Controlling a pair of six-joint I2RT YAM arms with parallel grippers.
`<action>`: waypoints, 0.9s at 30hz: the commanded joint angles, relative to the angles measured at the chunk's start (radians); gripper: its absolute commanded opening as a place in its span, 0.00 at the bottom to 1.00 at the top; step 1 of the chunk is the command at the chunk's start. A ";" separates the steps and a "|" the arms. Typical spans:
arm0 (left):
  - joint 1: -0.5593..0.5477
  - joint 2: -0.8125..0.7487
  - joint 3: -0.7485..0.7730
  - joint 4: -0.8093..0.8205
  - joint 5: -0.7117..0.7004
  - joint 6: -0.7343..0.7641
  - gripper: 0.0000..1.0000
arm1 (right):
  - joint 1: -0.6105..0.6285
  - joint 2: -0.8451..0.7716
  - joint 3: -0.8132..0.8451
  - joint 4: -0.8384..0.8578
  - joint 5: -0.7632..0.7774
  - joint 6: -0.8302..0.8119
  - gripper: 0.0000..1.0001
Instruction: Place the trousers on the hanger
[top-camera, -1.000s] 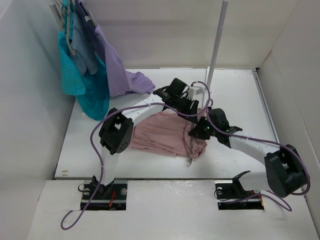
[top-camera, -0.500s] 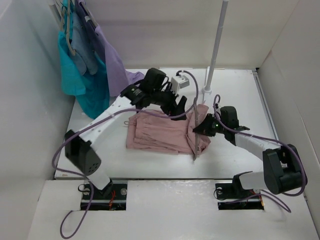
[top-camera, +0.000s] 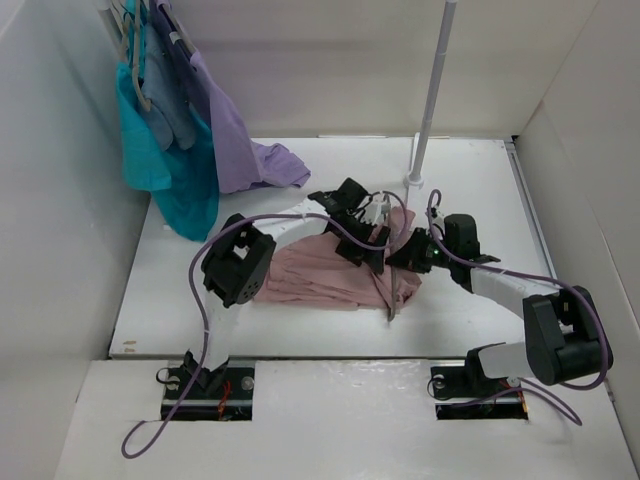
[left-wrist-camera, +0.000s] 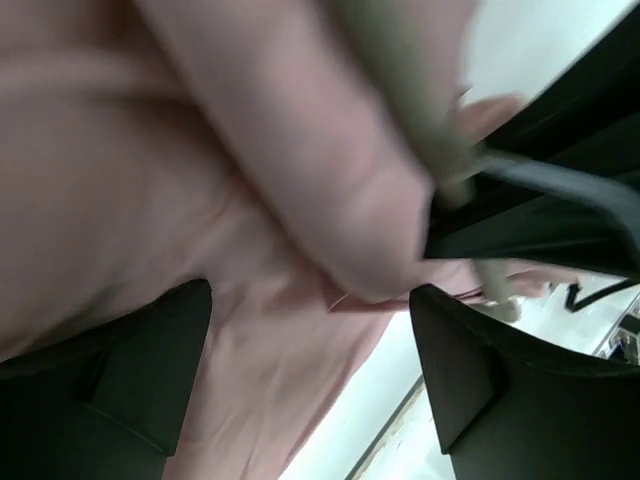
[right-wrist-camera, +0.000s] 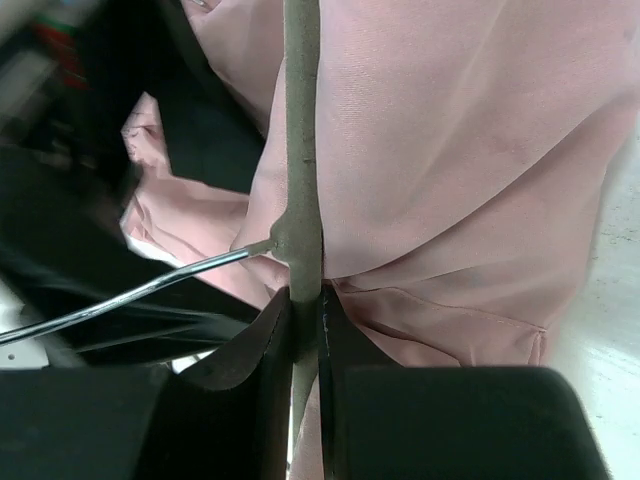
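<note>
Midway, I judge: right gripper (right-wrist-camera: 305, 305) pinches the hanger (right-wrist-camera: 302, 150) lying across the trousers (top-camera: 315, 272); left gripper (left-wrist-camera: 310, 300) gapes empty over them (draping and lifting remain).

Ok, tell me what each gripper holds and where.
Right gripper: thin light-grey hanger, clamped on its frame beside the hook. Left gripper: jaws open over dusty-pink fabric trousers, holding nothing.

Overhead view is bright and evenly lit, just soft shadows, no real glare. Left wrist view is mush — the trousers (left-wrist-camera: 170, 190) fill the frame above and between the fingers (left-wrist-camera: 130, 370) and it's mostly out of focus, dark fingers excepted. Right wrist view is better: the hanger (right-wrist-camera: 302, 150) bar running up from between that camera's fingers (right-wrist-camera: 250, 390) looks fairly crisp, but the dark stuff left of them is smeared.
</note>
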 joint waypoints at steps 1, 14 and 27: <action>-0.006 -0.049 0.095 0.056 -0.012 -0.040 0.76 | -0.002 0.002 -0.004 0.063 -0.033 -0.033 0.00; -0.006 -0.043 0.113 0.063 -0.018 -0.089 0.54 | -0.011 0.022 -0.004 0.063 -0.042 -0.033 0.00; -0.006 0.045 0.167 0.091 -0.037 -0.062 0.00 | -0.011 0.011 -0.004 0.063 -0.062 -0.052 0.00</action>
